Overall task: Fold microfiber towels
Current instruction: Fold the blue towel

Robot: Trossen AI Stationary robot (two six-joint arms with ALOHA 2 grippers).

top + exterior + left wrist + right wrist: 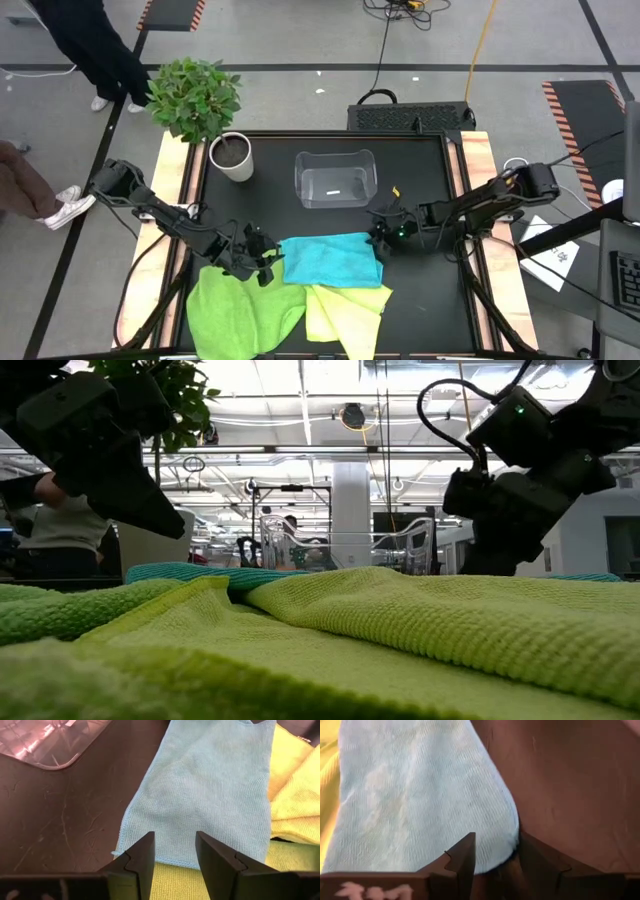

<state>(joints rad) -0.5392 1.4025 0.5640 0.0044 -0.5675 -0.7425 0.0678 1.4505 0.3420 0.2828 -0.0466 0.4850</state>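
Observation:
The turquoise towel (330, 260) lies flat as a wide rectangle on the black table, its near edge resting on the bright green towel (245, 310) and the pale yellow-green towel (350, 312), which lie rumpled at the table's near edge. My left gripper (270, 262) stands open at the turquoise towel's left edge (150, 862), slanting down. My right gripper (380, 238) stands open at that towel's right end, whose rounded corner (502, 840) lies between its fingers. My left gripper's fingers (145, 855) stand over the turquoise towel's left edge; whether they touch it I cannot tell. My right gripper has the towel's right corner (507, 847) between its open fingers, which slant down from the table's right; whether a finger touches the cloth I cannot tell.
A clear plastic bin (335, 178) stands at the table's far middle, a white pot with a green plant (231, 157) at the far left. A small yellow bit (396, 191) lies right of the bin. A person stands beyond the table's far left corner (95, 50).

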